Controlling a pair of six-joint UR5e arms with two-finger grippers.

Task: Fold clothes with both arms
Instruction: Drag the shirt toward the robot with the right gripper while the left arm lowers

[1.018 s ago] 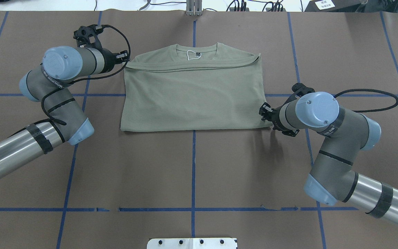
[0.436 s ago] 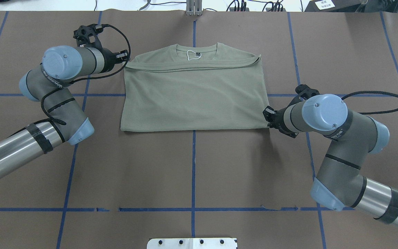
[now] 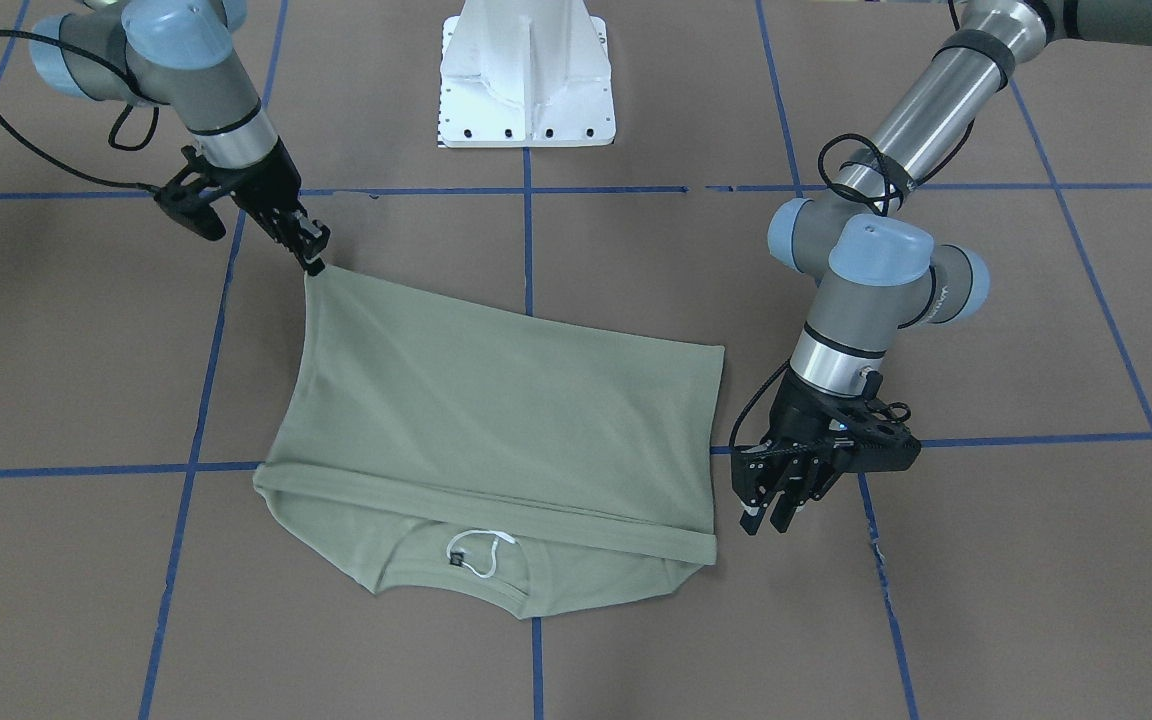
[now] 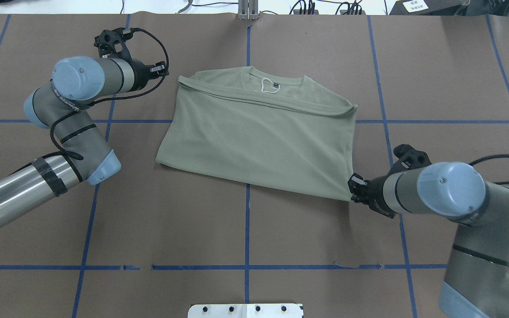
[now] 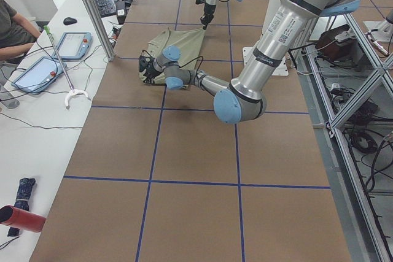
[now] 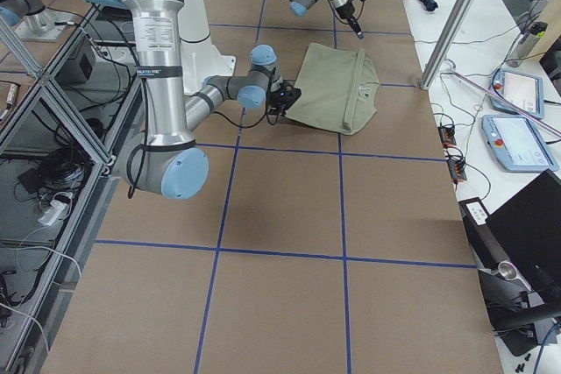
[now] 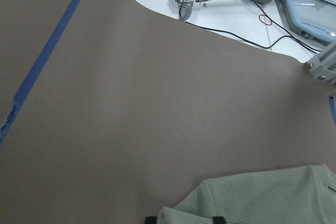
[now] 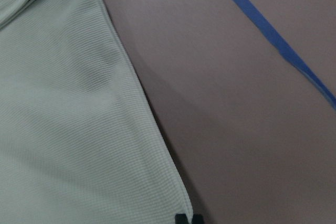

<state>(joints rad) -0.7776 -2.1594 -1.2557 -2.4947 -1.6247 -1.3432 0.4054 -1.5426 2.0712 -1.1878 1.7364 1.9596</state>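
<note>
At the right tool [image 3: 314, 262] — clamped on a hem corner of the shirt [image 3: 496, 420] — the fabric has swung askew: repositioning, not folding; left tool [image 3: 766, 510] apart, empty.

You are looking down on the sage-green shirt [image 8: 68, 108], whose fine knit fills the left half of the view. Its side edge slants from the top left down to a corner at the bottom centre and throws a soft shadow on the brown table [image 8: 252, 145] beside it. At that corner you see the right gripper [image 8: 189, 219]. Only its two black fingertips [image 8: 181, 218] show, close together against the cloth. At the top left, stacked folded edges curve away. A blue tape line [image 8: 273, 40] crosses the table's upper right, well apart from the shirt.
</note>
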